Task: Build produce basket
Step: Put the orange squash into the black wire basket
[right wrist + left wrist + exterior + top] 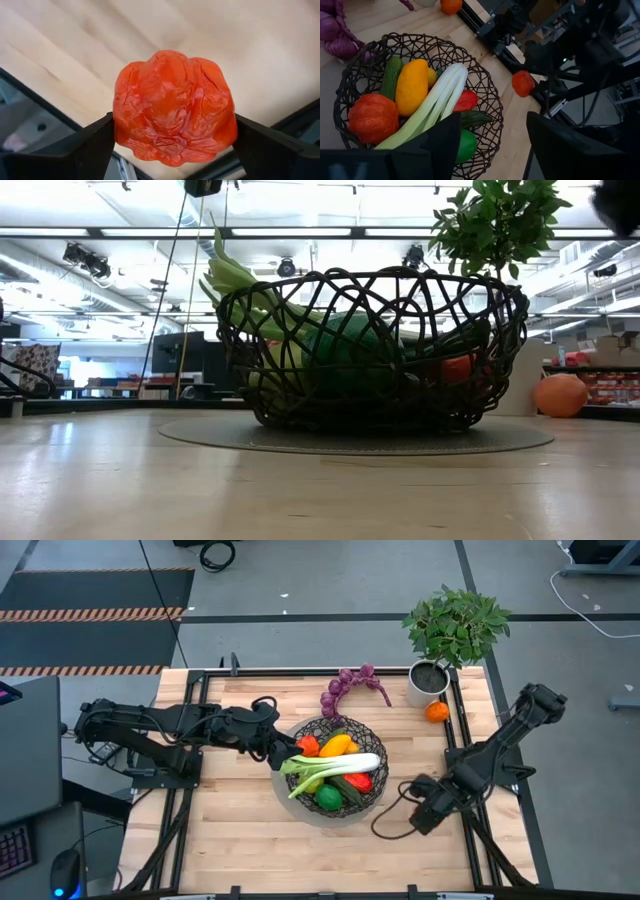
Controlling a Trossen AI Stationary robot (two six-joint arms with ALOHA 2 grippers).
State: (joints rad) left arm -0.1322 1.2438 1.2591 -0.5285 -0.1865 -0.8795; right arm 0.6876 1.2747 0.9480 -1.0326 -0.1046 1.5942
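The dark wire basket [335, 768] stands mid-table on its pale round base and holds a leek [435, 105], a yellow piece [412, 85], an orange pepper [372, 117], a cucumber [392, 75], a red piece [465, 100] and a green pepper [467, 145]. My left gripper [283, 755] hovers open above the basket's left rim, with nothing between its fingers. To the right of the basket my right gripper [425, 812] is shut on a red-orange pepper [172, 107]. A string of purple onions lies on the table beyond the basket. My right gripper pinches the red-orange pepper by two opposite sides [120, 130] between its two fingers. The fingers [90, 147] come from above, pointing steeply down. The pepper is lifted clear of the table, one lobed end turned up toward the wrist.
A white pot with a leafy plant [428, 680] stands at the far right corner, with a small orange fruit [437, 711] beside it on the table. Black frame rails [455, 740] run along the table's left and right sides. Bare wood lies in front of the basket.
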